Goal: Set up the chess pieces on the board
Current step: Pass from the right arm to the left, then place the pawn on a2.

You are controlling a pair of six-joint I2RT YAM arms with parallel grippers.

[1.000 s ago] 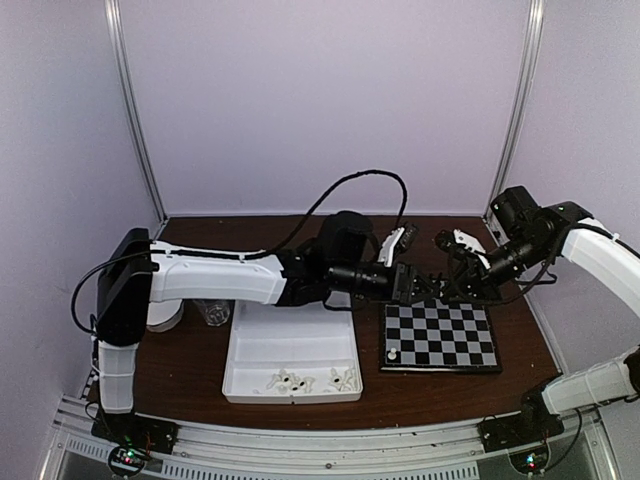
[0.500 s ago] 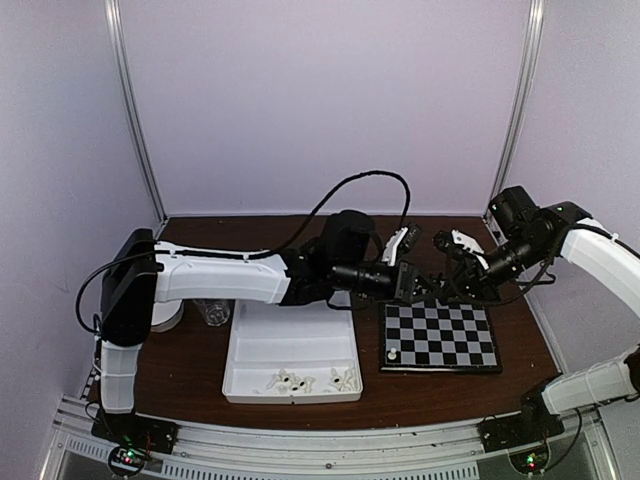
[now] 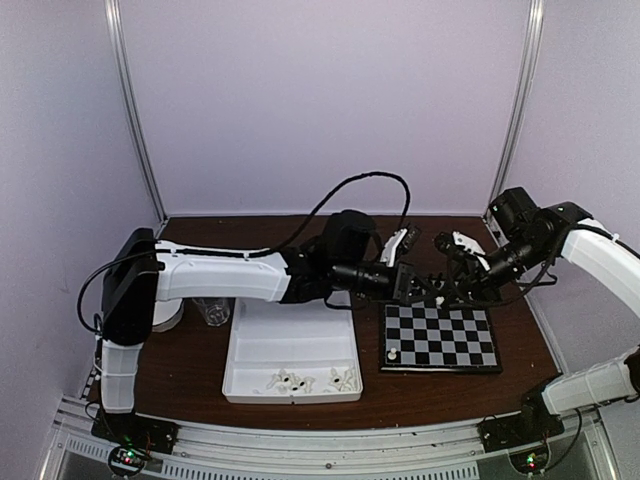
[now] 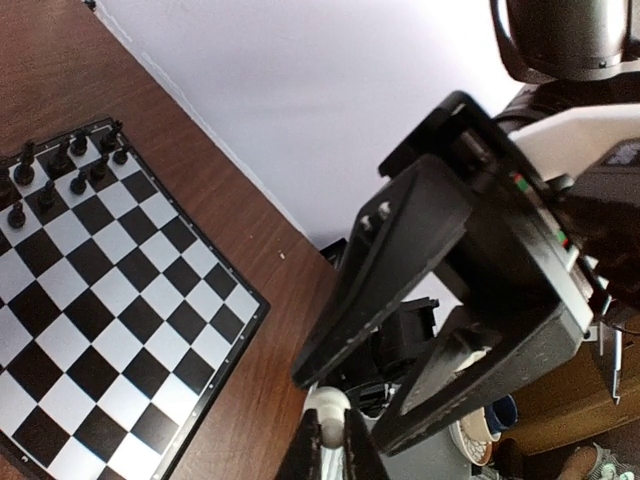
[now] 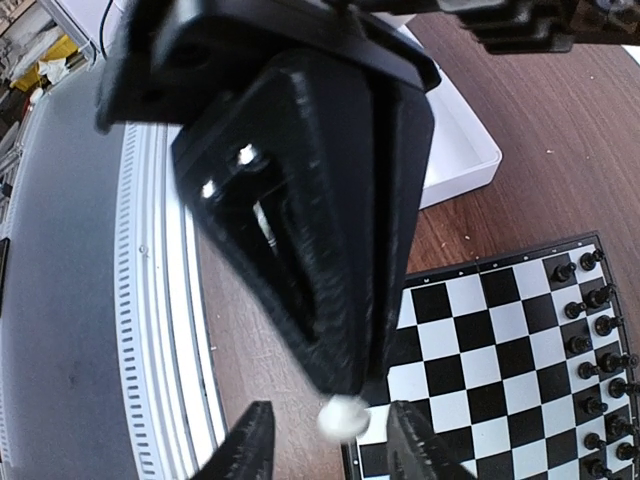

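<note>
Over the brown table, my left gripper pinches a white chessman; the right gripper gapes. Probably light and slick; I'd grip its stem.

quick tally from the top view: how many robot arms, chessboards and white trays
arms: 2 (left arm, right arm)
board: 1
tray: 1
total: 4

Left arm extended roughly level toward the right. Left hand pinched closed on a white chess piece at its fingertips. Right arm bent at the elbow, reaching left. Right hand spread wide, fingers flanking that piece without visible contact, tip to tip with the left hand.
</note>
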